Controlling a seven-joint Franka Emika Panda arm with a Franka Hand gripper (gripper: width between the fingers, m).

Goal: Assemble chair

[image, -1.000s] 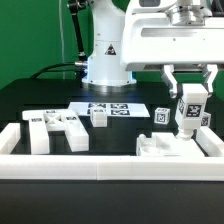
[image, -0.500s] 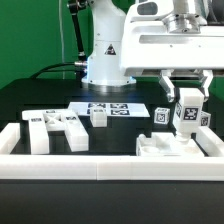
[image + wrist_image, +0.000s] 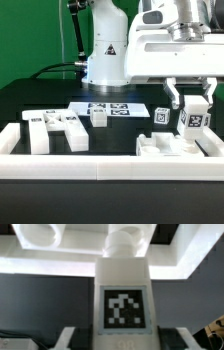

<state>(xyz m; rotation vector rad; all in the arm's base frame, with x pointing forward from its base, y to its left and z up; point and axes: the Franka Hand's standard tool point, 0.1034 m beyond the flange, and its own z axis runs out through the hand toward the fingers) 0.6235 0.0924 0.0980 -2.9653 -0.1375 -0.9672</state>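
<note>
Our pincer is clamped on an upright tagged white leg, just above the white seat block on the table. If the leg comes down misaligned, we risk jamming it or shoving the block aside.

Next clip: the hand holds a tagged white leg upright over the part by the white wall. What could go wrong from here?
1. The hand grips the chair leg by its upper part; if the lower end meets the seat part off-centre, the leg could tilt or jam.
2. The small tagged block stands close beside the hand and could get knocked.
</note>
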